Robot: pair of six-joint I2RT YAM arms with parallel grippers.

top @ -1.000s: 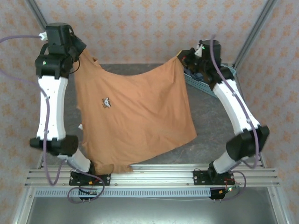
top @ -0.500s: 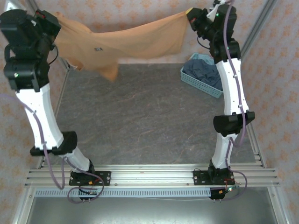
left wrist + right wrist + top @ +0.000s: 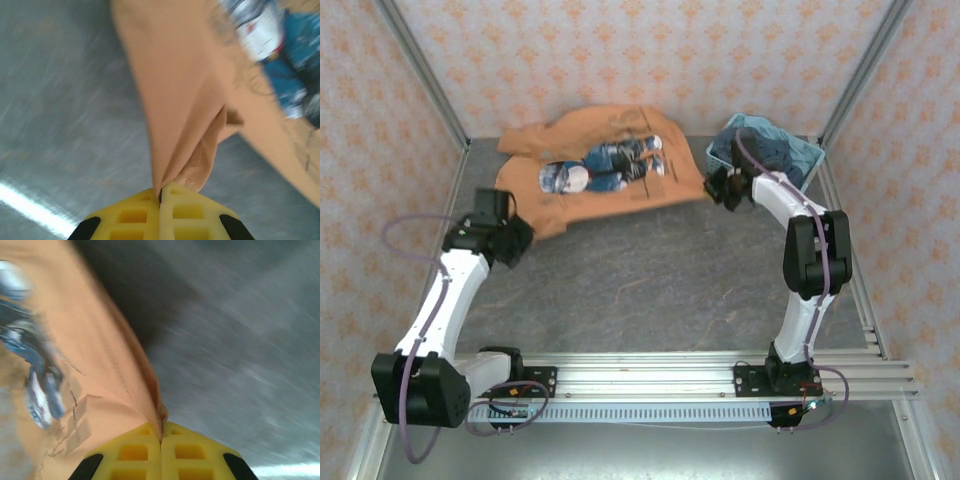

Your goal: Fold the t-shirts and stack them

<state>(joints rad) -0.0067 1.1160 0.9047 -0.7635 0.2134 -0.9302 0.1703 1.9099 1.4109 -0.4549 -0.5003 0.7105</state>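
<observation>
The orange-tan t-shirt (image 3: 610,170) is held up between both pincers, print-up, swinging through the air over the far side of the desk (image 3: 650,280). The left pincer (image 3: 520,238) is clamped on its near-left edge. The right pincer (image 3: 713,188) is clamped on its right edge, just beside the basket (image 3: 812,158), which holds the navy t-shirts (image 3: 775,150). The wrist views are blurred, but the cloth appears pinched tight.

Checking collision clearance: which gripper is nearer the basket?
Right. The right gripper is just left of the basket, close to its near corner, shut on the shirt. The left gripper is far across the table, shut on the shirt's other side.
</observation>
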